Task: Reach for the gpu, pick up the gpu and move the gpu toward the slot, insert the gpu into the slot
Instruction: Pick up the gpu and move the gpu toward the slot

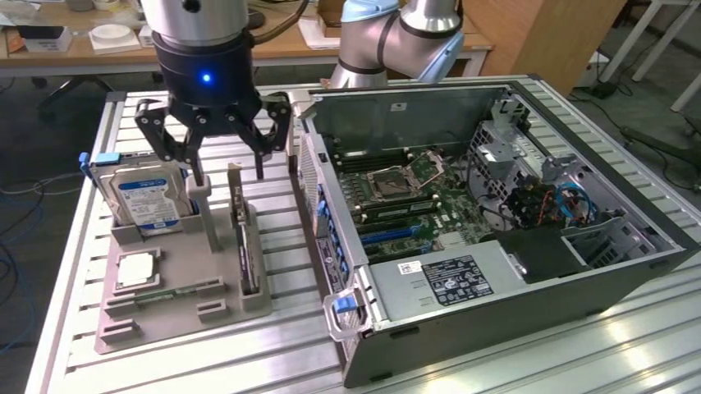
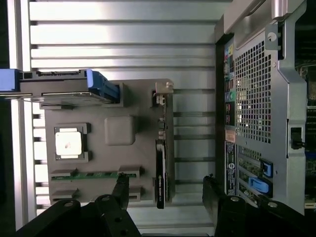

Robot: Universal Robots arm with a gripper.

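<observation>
The gpu (image 1: 243, 246) is a thin dark card standing on edge in a grey holder (image 1: 180, 308), its silver bracket at the far end. In the wrist view the gpu (image 2: 161, 170) runs between my two fingers, with the bracket (image 2: 162, 93) beyond them. My gripper (image 1: 230, 176) hangs open above the card, one finger on each side of it and nothing held. The wrist view shows the gripper (image 2: 165, 186) with wide-spread dark fingertips (image 2: 121, 186) that do not touch the card. The slot (image 1: 386, 235) is a blue strip on the green motherboard inside the open computer case.
In the same holder (image 2: 119, 131) stand a blue-labelled hard drive (image 1: 148, 201), a square silver processor chip (image 1: 137, 269) and a memory stick (image 2: 94, 174). The open case (image 1: 526, 271) stands close by on the exterior view's right. All rest on a slotted aluminium table (image 1: 274, 361).
</observation>
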